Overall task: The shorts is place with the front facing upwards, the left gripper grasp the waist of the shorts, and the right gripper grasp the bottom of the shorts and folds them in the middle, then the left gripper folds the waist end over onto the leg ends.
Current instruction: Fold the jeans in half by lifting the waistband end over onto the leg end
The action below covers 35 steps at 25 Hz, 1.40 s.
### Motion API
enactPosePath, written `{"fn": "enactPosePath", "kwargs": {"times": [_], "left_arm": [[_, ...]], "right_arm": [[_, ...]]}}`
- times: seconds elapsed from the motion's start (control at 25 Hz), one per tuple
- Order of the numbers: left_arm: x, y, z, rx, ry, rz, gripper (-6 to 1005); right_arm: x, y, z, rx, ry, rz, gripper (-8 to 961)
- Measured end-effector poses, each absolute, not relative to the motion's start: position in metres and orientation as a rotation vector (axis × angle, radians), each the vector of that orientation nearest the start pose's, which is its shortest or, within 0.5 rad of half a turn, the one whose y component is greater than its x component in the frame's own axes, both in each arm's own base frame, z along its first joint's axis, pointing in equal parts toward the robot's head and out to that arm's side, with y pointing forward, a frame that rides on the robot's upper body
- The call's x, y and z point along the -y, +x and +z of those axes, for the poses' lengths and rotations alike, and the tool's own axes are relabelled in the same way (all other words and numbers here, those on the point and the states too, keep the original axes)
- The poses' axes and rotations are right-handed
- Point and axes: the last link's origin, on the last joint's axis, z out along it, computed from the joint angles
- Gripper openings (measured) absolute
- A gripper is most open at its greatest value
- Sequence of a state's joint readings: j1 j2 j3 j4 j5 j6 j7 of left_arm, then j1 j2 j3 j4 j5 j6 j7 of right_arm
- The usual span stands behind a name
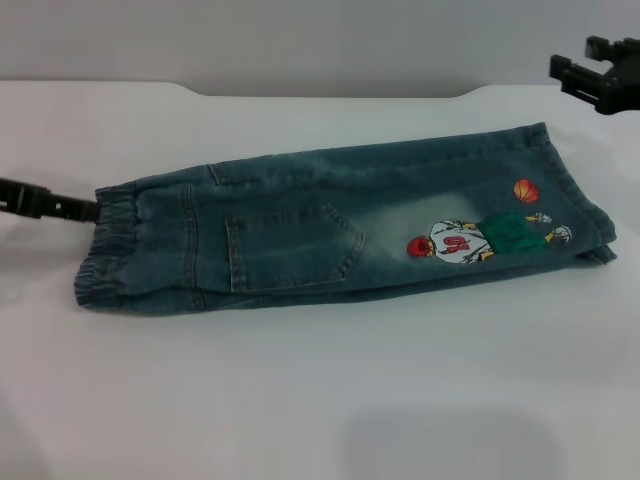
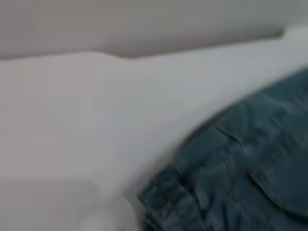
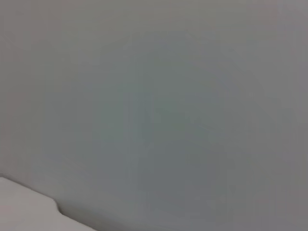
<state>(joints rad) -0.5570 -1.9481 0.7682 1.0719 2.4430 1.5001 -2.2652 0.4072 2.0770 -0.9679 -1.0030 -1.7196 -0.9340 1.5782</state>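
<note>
The shorts (image 1: 300,230) lie folded lengthwise on the white table (image 1: 300,400), with a patch pocket and the cartoon player print facing up. The waist of the shorts (image 1: 110,250), a puckered band, is the left end. The leg ends (image 1: 575,200) lie stacked at the right. My left gripper (image 1: 92,210) reaches in low from the left edge, its tip at the upper corner of the waistband. My right gripper (image 1: 580,65) hangs open, above and beyond the leg ends, clear of the cloth. The left wrist view shows the waist (image 2: 168,192) and the denim (image 2: 240,163) close by.
A grey wall (image 1: 300,40) rises behind the table's back edge, which has a shallow cutout in its middle. The right wrist view shows only that wall and a table corner (image 3: 24,207). Bare white table lies in front of the shorts.
</note>
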Motion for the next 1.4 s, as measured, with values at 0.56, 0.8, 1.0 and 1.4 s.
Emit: {"fn": "enactPosePath", "kwargs": {"times": [0.56, 0.8, 1.0, 1.4], "left_arm": [[-0.362, -0.290, 0.080, 0.994, -2.548, 0.310, 844], [-0.366, -0.298, 0.065, 0.982, -2.511, 0.431, 845], [-0.369, -0.301, 0.062, 0.995, -2.518, 0.449, 845], [-0.369, -0.296, 0.065, 0.988, -2.537, 0.440, 846]], "right_arm": [[-0.392, 0.252, 0.061, -0.576, -2.167, 0.617, 534], [-0.389, 0.251, 0.061, -0.582, -2.174, 0.645, 533], [-0.389, 0.251, 0.060, -0.584, -2.174, 0.645, 533], [-0.391, 0.254, 0.058, -0.607, -2.166, 0.647, 534]]}}
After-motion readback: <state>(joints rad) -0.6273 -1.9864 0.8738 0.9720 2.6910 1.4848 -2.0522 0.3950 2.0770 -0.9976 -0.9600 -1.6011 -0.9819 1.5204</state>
